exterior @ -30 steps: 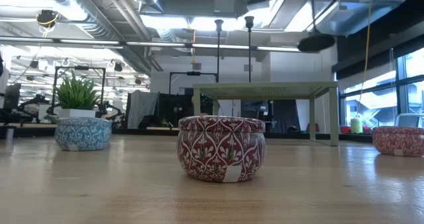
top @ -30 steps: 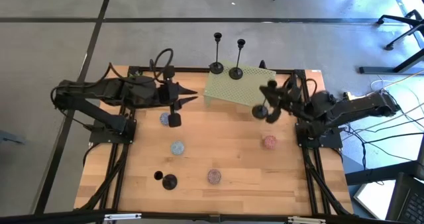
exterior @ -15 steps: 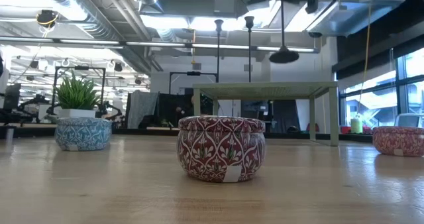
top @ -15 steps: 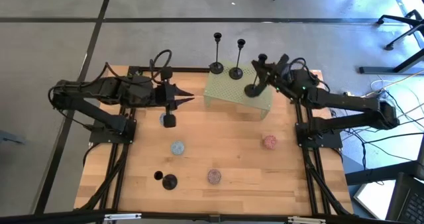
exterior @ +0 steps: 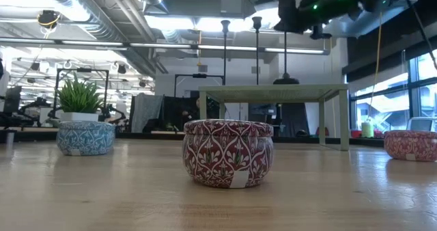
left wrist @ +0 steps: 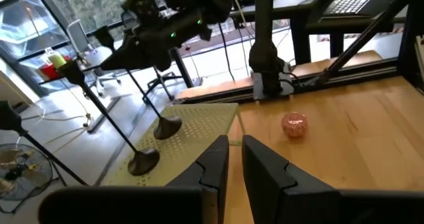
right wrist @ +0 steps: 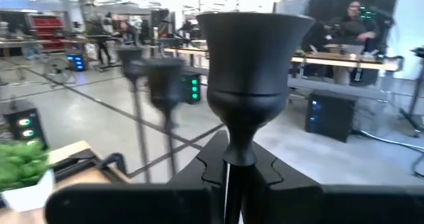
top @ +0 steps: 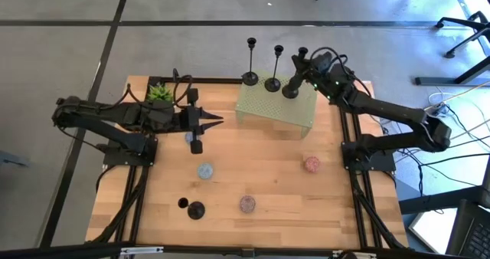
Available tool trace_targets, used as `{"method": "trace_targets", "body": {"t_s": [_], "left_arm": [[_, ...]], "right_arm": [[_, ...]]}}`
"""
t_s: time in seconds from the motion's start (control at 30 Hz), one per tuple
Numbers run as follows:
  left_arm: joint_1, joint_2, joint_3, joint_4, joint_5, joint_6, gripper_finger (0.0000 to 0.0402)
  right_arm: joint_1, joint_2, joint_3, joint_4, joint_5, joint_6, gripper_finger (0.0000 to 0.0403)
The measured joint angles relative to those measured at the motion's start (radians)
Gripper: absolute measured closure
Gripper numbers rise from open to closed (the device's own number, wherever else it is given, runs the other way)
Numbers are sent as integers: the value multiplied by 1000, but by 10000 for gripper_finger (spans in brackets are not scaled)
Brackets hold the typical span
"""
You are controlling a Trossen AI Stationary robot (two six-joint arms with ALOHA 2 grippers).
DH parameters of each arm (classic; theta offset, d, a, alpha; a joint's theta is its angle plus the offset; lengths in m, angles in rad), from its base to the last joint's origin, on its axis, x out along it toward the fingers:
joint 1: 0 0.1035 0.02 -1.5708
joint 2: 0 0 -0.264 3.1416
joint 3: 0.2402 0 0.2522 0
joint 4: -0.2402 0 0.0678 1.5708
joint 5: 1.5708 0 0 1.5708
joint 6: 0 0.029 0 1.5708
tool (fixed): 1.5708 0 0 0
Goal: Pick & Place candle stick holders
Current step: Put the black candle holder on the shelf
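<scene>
The right gripper (top: 308,66) has travelled from the open table up to the far right part of the green perforated stand (top: 264,112), and it is closed on the stem of the third candle stick holder (top: 293,85), just under the cup. The base of this holder now sits on the stand, or only just above it; in the low view it looks almost down. It is beside the two candle stick holders (top: 261,62) which already stand upright there. I judge that the placing is nearly finished, and only the release is missing. The left gripper (top: 197,124) has pulled back a little; it is empty, held over the table left of the stand. One holder (top: 191,207) lies near the front edge.
</scene>
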Motion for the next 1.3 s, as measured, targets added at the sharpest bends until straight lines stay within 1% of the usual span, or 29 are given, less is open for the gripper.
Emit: {"method": "trace_targets", "body": {"t_s": [0.27, 0.83, 1.07, 1.3], "left_arm": [[0, -9, -9, -37, 0, 0, 365], [0, -9, -9, -37, -3, 9, 366], [0, -9, -9, -37, -4, -15, 365], [0, -9, -9, -36, -4, -43, 365]], "right_arm": [[-54, 56, 0, 24, -6, 16, 378], [-59, 71, 0, -1, -17, 14, 378], [-59, 71, 0, -22, -44, -62, 378], [-59, 71, 1, -55, -43, -86, 373]]}}
